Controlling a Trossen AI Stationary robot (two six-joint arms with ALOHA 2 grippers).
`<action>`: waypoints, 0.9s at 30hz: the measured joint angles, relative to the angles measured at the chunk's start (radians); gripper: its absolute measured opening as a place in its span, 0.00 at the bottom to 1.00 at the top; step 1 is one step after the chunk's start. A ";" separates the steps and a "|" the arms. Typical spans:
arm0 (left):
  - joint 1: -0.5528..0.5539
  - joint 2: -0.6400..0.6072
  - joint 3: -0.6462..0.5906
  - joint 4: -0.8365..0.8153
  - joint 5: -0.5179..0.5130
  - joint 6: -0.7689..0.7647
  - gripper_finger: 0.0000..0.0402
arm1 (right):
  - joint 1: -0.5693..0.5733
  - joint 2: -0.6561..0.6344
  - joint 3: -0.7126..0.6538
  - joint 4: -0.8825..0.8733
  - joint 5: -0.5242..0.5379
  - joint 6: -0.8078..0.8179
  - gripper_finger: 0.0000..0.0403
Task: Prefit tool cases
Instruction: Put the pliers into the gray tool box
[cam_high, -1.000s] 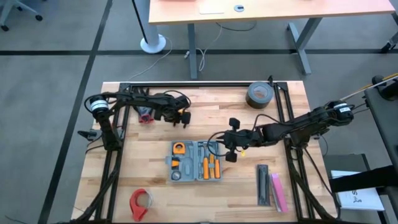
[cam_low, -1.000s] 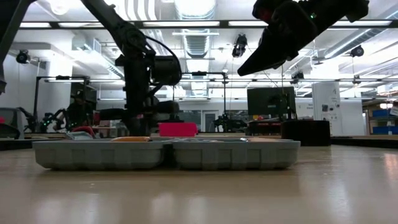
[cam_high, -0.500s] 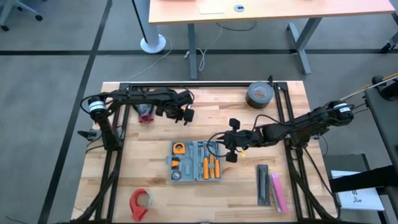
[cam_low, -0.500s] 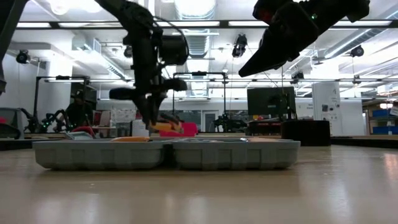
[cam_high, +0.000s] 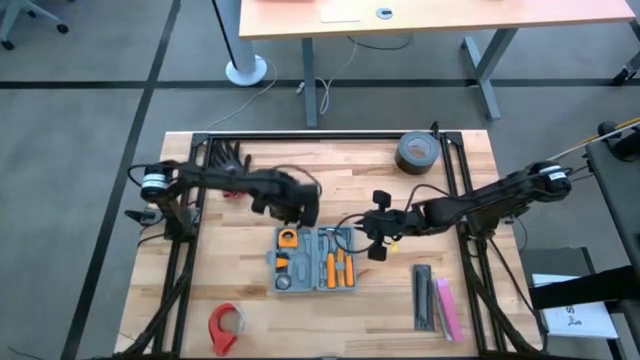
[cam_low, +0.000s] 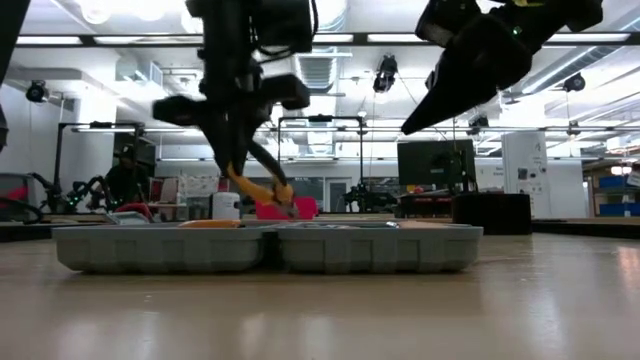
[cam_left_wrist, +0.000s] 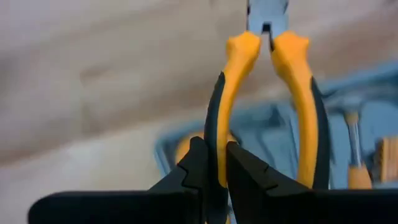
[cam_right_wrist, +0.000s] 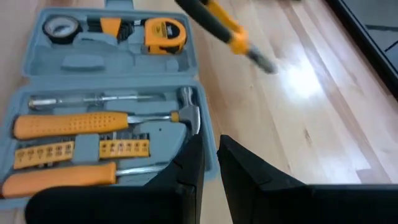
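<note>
The tool case (cam_high: 317, 260) lies open on the wooden table, with a hammer, screwdrivers and a tape measure in its grey tray (cam_right_wrist: 106, 106). My left gripper (cam_high: 300, 208) hangs just beyond the case's far edge, shut on orange-and-black pliers (cam_low: 262, 188). These pliers also show in the right wrist view (cam_right_wrist: 227, 28). My right gripper (cam_high: 378, 235) hovers at the case's right side, slanting down, shut and holding nothing (cam_right_wrist: 208, 168). My left gripper pinches one handle of the pliers (cam_left_wrist: 216, 155) between its two fingers. The fingers (cam_left_wrist: 198, 168) point down from above. The pliers hang below them, slanting, head (cam_left_wrist: 267, 15) lowest, clear of the table and the case.
A grey tape roll (cam_high: 417, 152) stands at the far right of the table. A red tape roll (cam_high: 226, 325) lies near the front left. Narrow black and pink bars (cam_high: 435, 300) lie at the front right. Black frame rails run along both table sides.
My left gripper has moved from beyond the case toward its far edge, coming nearer while rising. It carries the pliers lifted clear, now hanging over the case's far edge. It has stayed shut.
</note>
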 joint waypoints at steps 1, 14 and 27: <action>-0.027 0.000 0.003 -0.005 0.000 -0.032 0.09 | 0.000 -0.007 0.000 -0.004 -0.011 -0.001 0.08; -0.231 0.003 0.019 0.050 -0.032 -0.339 0.01 | 0.003 -0.048 -0.037 0.007 -0.043 -0.002 0.08; -0.232 0.007 0.004 0.103 -0.041 -0.330 0.14 | 0.003 -0.048 -0.053 0.034 -0.049 0.019 0.08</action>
